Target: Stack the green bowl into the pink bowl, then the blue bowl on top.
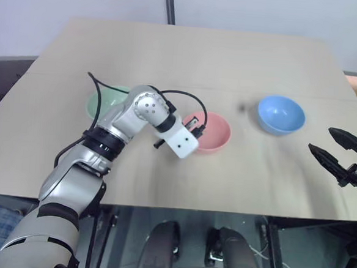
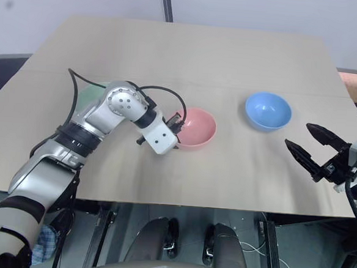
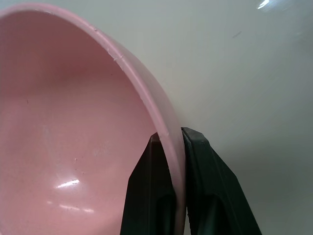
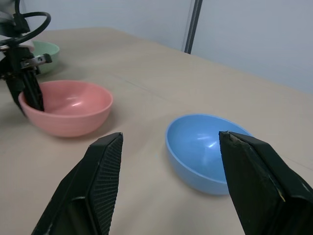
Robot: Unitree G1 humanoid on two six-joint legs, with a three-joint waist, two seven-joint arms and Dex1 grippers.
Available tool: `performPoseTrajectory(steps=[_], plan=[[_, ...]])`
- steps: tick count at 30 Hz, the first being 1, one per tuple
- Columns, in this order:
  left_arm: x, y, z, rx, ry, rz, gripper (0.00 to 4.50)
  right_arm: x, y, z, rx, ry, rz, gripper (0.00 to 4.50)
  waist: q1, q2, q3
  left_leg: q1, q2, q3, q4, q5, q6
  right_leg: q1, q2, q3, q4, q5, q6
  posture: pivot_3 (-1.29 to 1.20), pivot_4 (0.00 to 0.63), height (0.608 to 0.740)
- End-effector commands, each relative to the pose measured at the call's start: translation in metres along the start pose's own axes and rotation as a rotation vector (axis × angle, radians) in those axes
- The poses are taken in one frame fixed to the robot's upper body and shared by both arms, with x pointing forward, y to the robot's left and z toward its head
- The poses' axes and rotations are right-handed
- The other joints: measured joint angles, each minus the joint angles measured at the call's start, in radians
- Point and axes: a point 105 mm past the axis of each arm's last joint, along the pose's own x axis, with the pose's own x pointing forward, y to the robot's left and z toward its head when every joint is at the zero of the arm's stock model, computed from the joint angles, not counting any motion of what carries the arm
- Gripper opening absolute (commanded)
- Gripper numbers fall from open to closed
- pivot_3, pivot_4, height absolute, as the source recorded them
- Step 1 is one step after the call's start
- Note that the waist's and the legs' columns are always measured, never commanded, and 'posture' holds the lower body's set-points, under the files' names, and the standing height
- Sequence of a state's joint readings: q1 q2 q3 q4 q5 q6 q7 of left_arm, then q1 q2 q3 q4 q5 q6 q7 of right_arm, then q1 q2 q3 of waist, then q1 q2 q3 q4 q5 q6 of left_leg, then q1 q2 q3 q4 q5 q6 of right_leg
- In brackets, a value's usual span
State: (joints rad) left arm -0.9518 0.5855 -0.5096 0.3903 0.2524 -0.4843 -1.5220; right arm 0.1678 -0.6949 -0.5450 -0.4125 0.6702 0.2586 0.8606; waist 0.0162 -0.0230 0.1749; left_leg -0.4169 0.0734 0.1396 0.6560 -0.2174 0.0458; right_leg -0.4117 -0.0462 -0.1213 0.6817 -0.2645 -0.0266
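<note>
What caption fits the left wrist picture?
Left gripper shut on the pink bowl, pinching its rim.

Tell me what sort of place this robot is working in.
Probably a lab or test room, not a home: a bare tan table holds nothing except three plain plastic bowls, green, pink and blue, against a blank pale wall with a dark pole behind.

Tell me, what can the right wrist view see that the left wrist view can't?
The right wrist view takes in the blue bowl, the green bowl behind, and the open right tool. The left wrist view looks close-up at one finger inside the pink rim and the other outside it. Both share the pink bowl, the left tool shut on its rim, and the tan table.
</note>
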Motion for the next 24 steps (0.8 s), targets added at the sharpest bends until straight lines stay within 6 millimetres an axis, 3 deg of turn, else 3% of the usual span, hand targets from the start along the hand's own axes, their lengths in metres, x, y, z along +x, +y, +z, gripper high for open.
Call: performPoseTrajectory(steps=[1, 2, 6, 9, 16, 20, 24], plan=[[-0.004, 0.006, 0.008, 0.032, -0.025, 0.028, 0.86, 0.001, -0.002, 0.008, -0.034, -0.027, -0.008, 3.44, -0.001, 0.000, 0.000, 0.000, 0.000, 0.000, 0.000, 0.000, 0.000, 0.000, 0.000, 0.000, 0.000, 0.000, 0.000, 0.00, 0.150, 0.740], [-0.003, 0.004, 0.007, 0.027, -0.026, 0.020, 1.12, 0.001, -0.002, 0.008, -0.035, -0.027, -0.007, 3.44, -0.001, 0.000, 0.000, 0.000, 0.000, 0.000, 0.000, 0.000, 0.000, 0.000, 0.000, 0.000, 0.000, 0.000, 0.000, 0.00, 0.150, 0.740], [-0.003, 0.006, 0.004, 0.011, -0.029, 0.048, 3.23, 0.002, -0.002, 0.009, -0.036, -0.028, -0.005, 3.44, -0.002, 0.000, 0.000, 0.000, 0.000, 0.000, 0.000, 0.000, 0.000, 0.000, 0.001, 0.000, 0.000, 0.000, 0.000, 0.00, 0.150, 0.740], [-0.004, 0.008, 0.004, 0.004, -0.037, 0.069, 4.44, 0.002, -0.002, 0.009, -0.036, -0.027, -0.002, 3.44, -0.002, 0.000, 0.000, 0.000, 0.000, 0.000, 0.000, 0.000, 0.000, 0.000, 0.001, 0.000, 0.000, 0.000, 0.000, 0.00, 0.150, 0.740], [-0.026, 0.013, 0.001, -0.110, -0.045, 0.143, 4.44, 0.002, -0.002, 0.008, -0.034, -0.022, 0.002, 3.44, -0.003, 0.000, 0.000, 0.000, 0.000, 0.000, 0.000, 0.000, 0.000, 0.000, 0.001, 0.000, 0.000, 0.000, 0.000, 0.00, 0.150, 0.740], [-0.047, 0.017, -0.024, -0.250, 0.055, 0.269, 4.44, 0.002, -0.002, 0.008, -0.032, -0.023, 0.003, 3.44, -0.003, 0.000, 0.000, 0.000, 0.000, 0.000, 0.000, 0.000, 0.000, 0.000, 0.001, 0.000, 0.000, 0.000, 0.000, 0.00, 0.150, 0.740], [-0.073, -0.006, -0.058, -0.520, 0.163, 0.363, 4.44, 0.003, 0.000, 0.009, -0.027, -0.024, 0.021, 3.44, -0.006, 0.000, 0.000, 0.000, 0.000, 0.000, 0.000, 0.000, 0.000, 0.000, 0.001, 0.000, 0.001, 0.000, 0.000, 0.00, 0.150, 0.740]])
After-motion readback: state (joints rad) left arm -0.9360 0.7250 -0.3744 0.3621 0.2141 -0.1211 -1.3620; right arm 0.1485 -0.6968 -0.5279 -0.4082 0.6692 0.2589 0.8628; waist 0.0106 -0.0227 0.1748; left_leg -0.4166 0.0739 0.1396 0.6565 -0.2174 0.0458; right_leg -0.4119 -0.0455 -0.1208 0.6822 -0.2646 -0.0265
